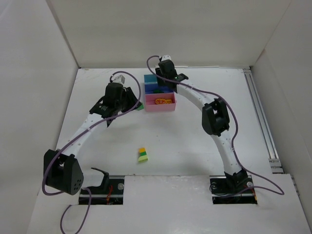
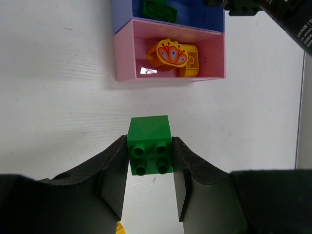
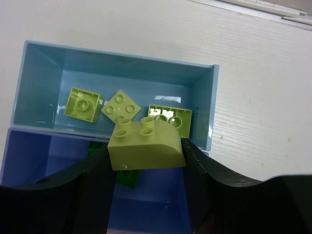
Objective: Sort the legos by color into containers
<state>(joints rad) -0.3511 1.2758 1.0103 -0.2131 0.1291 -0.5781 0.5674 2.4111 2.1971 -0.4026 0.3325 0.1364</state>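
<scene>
– Status, left gripper [image 2: 149, 146]?
– Clamped on a dark green square plastic brick [image 2: 148, 129], just short of the pink rectangular plastic tray [image 2: 124, 53].
– Status, right gripper [image 3: 146, 153]?
– Closed on a light green curved plastic brick [image 3: 144, 139], above where teal tray [image 3: 29, 83] meets blue tray [image 3: 44, 170], beyond the pink one.

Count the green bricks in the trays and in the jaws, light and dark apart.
Light green bricks: 4, three in the teal tray, one in the jaws of the right gripper.
Dark green bricks: 2, one in the blue tray, one in the jaws of the left gripper.
Total: 6.
</scene>
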